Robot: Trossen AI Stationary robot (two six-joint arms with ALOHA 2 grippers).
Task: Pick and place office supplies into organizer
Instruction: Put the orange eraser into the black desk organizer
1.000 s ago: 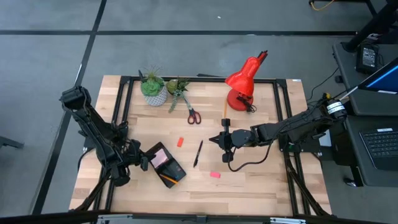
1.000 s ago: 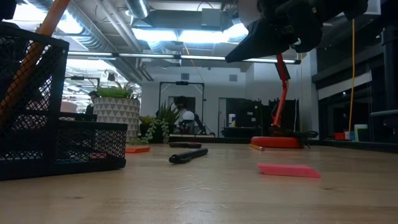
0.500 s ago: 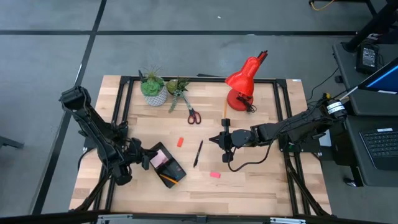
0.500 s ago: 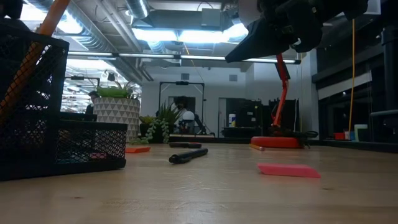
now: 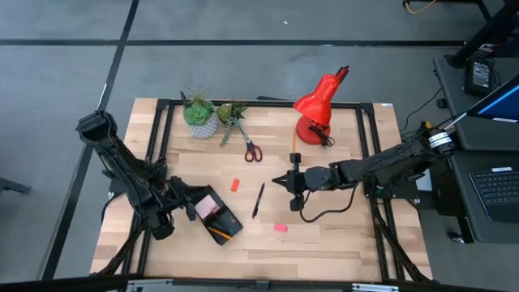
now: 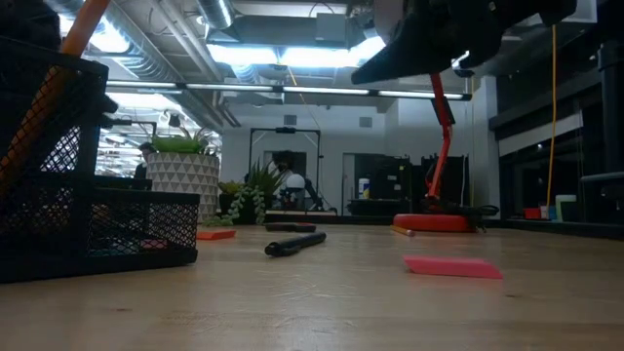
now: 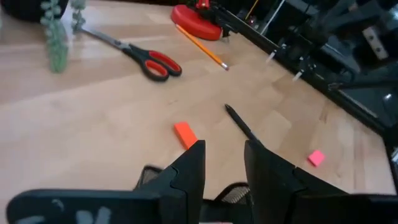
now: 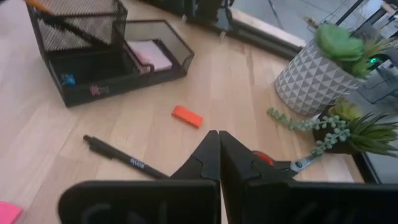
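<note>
The black mesh organizer (image 5: 214, 213) sits near the table's left front and holds a pink sticky pad (image 8: 152, 55) and an orange pencil (image 6: 49, 97). My left gripper (image 5: 175, 198) hovers open at the organizer's left end, its fingers above the mesh rim (image 7: 231, 193). My right gripper (image 5: 284, 180) is shut and raised mid-table, right of the black pen (image 5: 258, 199). Lying flat on the table are an orange eraser (image 5: 235, 185), a pink eraser (image 5: 280, 228), red-handled scissors (image 5: 252, 151) and a loose pencil (image 5: 293, 142).
A red desk lamp (image 5: 318, 105) stands at the far right of the table. Two potted plants (image 5: 200, 113) (image 5: 232, 114) stand at the far edge left of it. A black frame (image 5: 366, 154) borders the tabletop. Bare wood lies between the pen and the pink eraser.
My left gripper has moved a little toward the organizer and now shows behind its tall compartment in the low view. My right gripper has risen slightly. The loose supplies have stayed where they were.
</note>
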